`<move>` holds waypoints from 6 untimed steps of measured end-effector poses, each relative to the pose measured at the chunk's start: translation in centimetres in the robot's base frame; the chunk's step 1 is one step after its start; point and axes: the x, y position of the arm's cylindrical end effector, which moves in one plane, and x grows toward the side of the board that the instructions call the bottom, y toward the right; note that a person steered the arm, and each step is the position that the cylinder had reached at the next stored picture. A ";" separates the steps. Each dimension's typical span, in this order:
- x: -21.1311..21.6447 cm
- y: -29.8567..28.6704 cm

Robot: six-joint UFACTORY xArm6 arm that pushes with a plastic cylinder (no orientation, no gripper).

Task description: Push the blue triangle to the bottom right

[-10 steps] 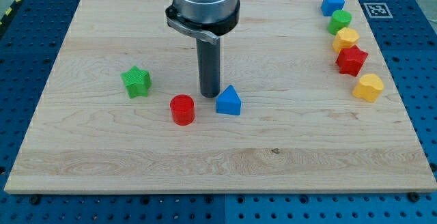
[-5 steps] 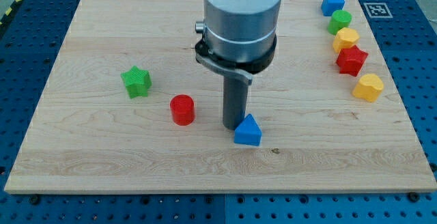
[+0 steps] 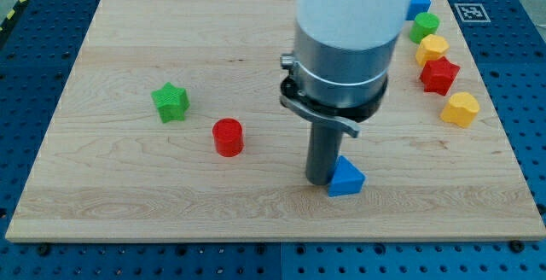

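The blue triangle (image 3: 345, 178) lies on the wooden board (image 3: 128, 186), right of centre and near the view's bottom. My tip (image 3: 320, 180) touches the triangle's left side. The rod rises from it into the arm's wide grey and white body, which hides part of the board behind it.
A red cylinder (image 3: 228, 137) and a green star (image 3: 171, 102) lie to the left. Along the right edge, top to bottom, sit a blue block (image 3: 417, 3), a green block (image 3: 425, 26), a yellow block (image 3: 432, 49), a red block (image 3: 440, 75) and a yellow block (image 3: 461, 108).
My tip has moved right and toward the view's bottom, pushing the blue triangle with it from beside the red cylinder. The other blocks have not moved.
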 end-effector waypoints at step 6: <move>4.8 11.9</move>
